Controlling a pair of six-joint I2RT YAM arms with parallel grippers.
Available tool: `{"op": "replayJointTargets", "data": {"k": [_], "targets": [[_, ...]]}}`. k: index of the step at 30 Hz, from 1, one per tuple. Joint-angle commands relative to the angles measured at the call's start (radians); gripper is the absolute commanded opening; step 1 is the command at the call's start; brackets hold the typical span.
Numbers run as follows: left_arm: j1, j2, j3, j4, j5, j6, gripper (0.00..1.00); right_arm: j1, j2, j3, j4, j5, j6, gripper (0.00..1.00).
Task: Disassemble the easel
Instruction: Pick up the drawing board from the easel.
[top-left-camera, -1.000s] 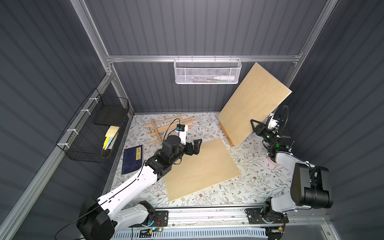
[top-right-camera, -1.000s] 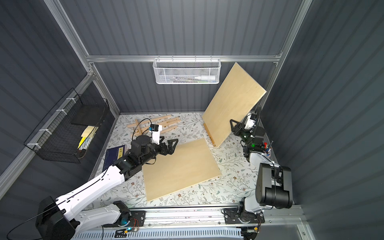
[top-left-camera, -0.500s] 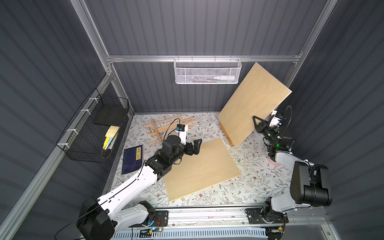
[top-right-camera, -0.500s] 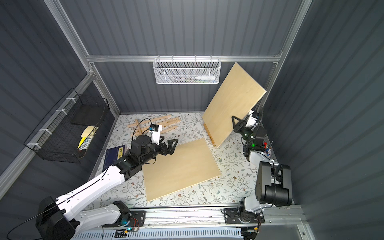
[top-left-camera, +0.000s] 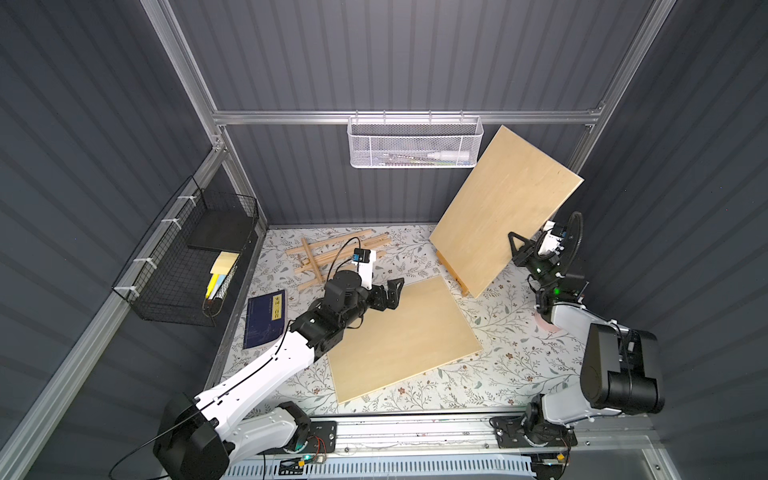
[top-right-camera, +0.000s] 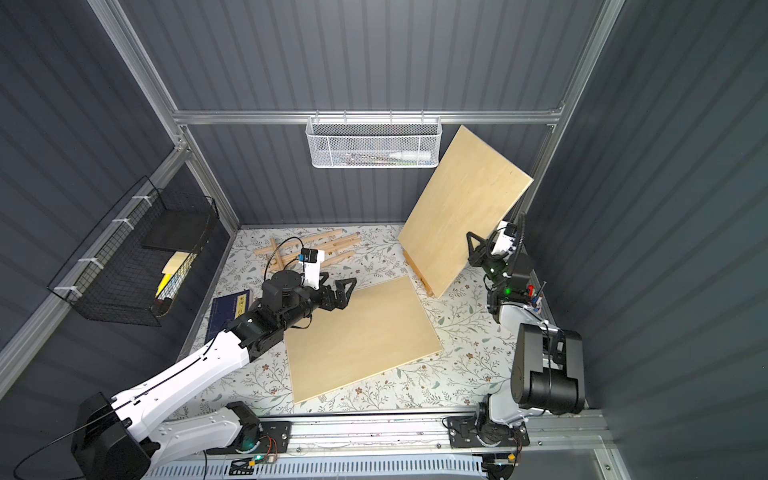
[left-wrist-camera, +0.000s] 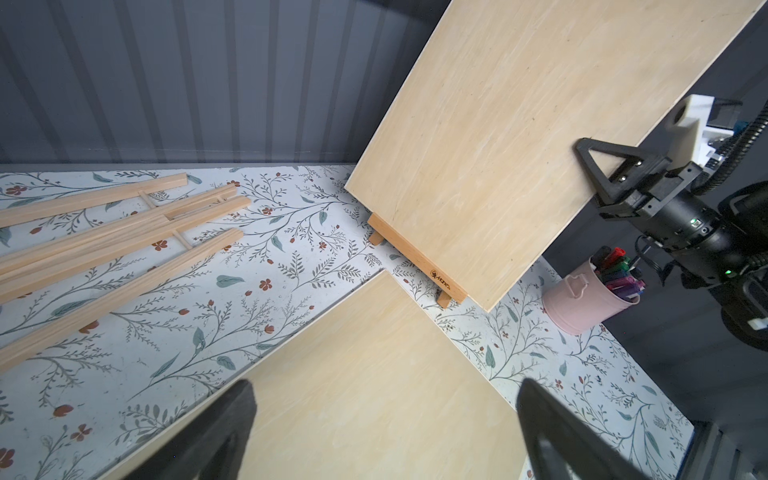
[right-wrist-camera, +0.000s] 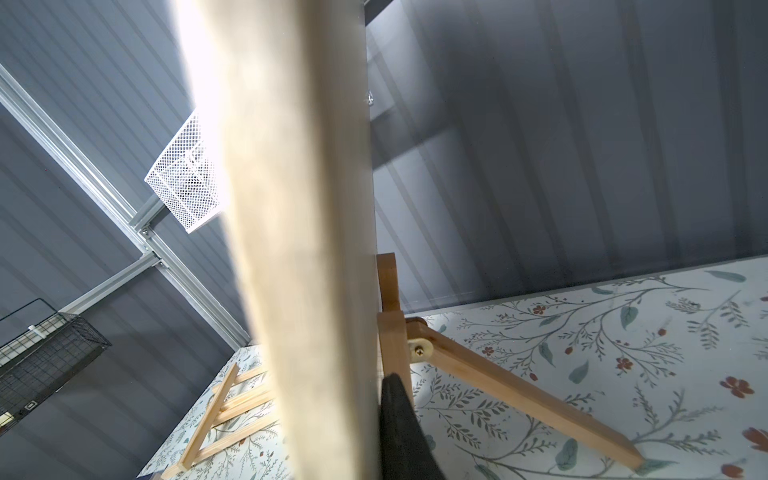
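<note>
A wooden easel (top-left-camera: 451, 270) stands at the back right with a pale upright board (top-left-camera: 505, 208) (top-right-camera: 465, 208) leaning on its ledge (left-wrist-camera: 419, 257). My right gripper (top-left-camera: 517, 249) (top-right-camera: 473, 245) is shut on that board's right edge. One black finger lies on the front face in the left wrist view, and one finger (right-wrist-camera: 399, 428) presses the back beside the easel's hinged leg (right-wrist-camera: 498, 382). My left gripper (top-left-camera: 390, 291) (left-wrist-camera: 384, 415) hangs open over the far-left corner of a second board (top-left-camera: 403, 336) lying flat on the table.
A folded wooden frame (top-left-camera: 332, 257) lies flat at the back left. A blue book (top-left-camera: 266, 318) lies by the left edge, under a black wire basket (top-left-camera: 187, 257). A white mesh basket (top-left-camera: 415, 143) hangs on the back wall. A pink cup of markers (left-wrist-camera: 586, 295) stands near the right arm.
The right gripper's jaws have closed onto the upright board's right edge. The left arm and the flat board have not moved, but the upright board has shifted slightly.
</note>
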Motion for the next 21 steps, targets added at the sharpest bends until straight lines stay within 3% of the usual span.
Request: {"op": "replayJointTargets", "data": {"k": [1, 21], "targets": [[-0.002, -0.007, -0.001, 0.01, 0.004, 0.021, 0.99, 0.006, -0.058, -0.003, 0.061, 0.037, 0.072, 0.0], [-0.002, -0.025, -0.003, 0.011, -0.002, 0.021, 0.99, 0.003, -0.237, -0.103, 0.014, 0.304, -0.01, 0.0]]}}
